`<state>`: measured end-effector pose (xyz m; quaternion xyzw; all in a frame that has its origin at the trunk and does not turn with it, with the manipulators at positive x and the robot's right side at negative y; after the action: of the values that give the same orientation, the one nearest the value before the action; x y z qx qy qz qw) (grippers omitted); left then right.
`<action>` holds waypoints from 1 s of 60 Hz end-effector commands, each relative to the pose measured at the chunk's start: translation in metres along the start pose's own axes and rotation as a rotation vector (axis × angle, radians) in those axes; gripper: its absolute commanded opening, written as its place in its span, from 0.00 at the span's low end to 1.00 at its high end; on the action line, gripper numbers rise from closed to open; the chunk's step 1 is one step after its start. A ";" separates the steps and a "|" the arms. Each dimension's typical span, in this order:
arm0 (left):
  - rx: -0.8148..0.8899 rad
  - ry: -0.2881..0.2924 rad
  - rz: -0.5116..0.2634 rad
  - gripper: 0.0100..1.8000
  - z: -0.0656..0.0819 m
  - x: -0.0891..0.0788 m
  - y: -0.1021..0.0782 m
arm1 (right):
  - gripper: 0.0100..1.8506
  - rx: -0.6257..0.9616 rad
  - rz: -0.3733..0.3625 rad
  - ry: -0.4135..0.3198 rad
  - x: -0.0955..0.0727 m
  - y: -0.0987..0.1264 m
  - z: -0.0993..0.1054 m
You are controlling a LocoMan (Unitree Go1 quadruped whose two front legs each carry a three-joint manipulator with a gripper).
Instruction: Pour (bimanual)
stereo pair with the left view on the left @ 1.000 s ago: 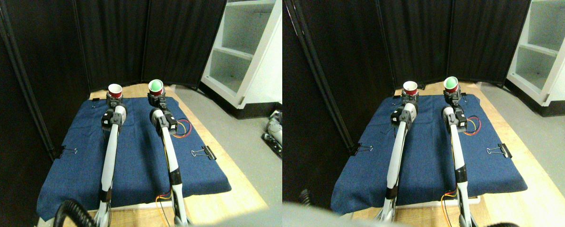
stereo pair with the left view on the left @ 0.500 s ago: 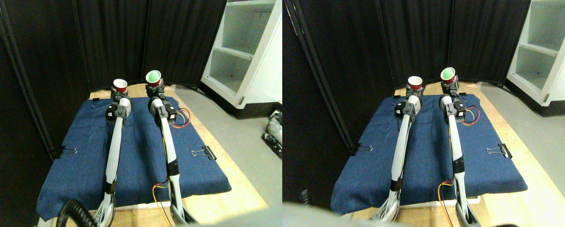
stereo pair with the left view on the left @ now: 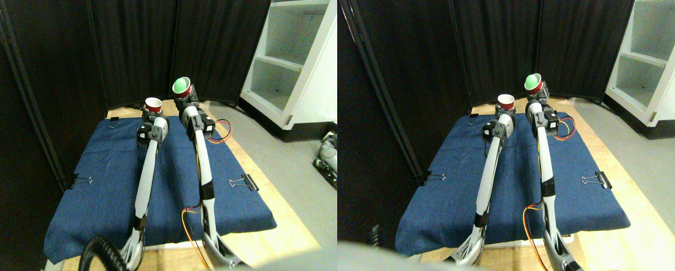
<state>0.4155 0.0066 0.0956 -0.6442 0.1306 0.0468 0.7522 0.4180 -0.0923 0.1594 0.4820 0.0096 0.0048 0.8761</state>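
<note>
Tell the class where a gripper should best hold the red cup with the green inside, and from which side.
Grip the cup with the green inside low on its red wall, coming from below, as the right gripper does: the mouth stays clear for pouring.

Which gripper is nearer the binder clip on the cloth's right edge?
Right. The right gripper, holding the green-filled cup, is up beyond the binder clip toward the cloth's far end. The left gripper, with the white-lined cup, is farther left.

Left claw (stereo pair with the left view on the left: 152, 114) grips an upright red cup (stereo pair with the left view on the left: 153, 104); right claw (stereo pair with the left view on the left: 186, 102) grips a green-filled cup (stereo pair with the left view on the left: 181, 86) tilted leftward above it.
</note>
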 end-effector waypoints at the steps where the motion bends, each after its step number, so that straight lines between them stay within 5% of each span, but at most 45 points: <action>1: -0.025 0.002 -0.038 0.18 -0.004 -0.002 -0.010 | 0.17 0.021 0.041 -0.016 -0.003 0.015 0.007; 26: -0.010 0.038 -0.035 0.18 -0.012 -0.009 -0.011 | 0.17 -0.064 0.029 0.016 -0.003 0.026 0.008; 60: 0.126 0.231 -0.037 0.18 -0.014 -0.026 -0.031 | 0.17 -0.022 0.030 0.021 -0.001 0.014 0.006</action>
<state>0.3951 -0.0113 0.1154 -0.5907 0.2309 -0.0335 0.7724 0.4163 -0.0888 0.1693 0.4626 0.0300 0.0129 0.8860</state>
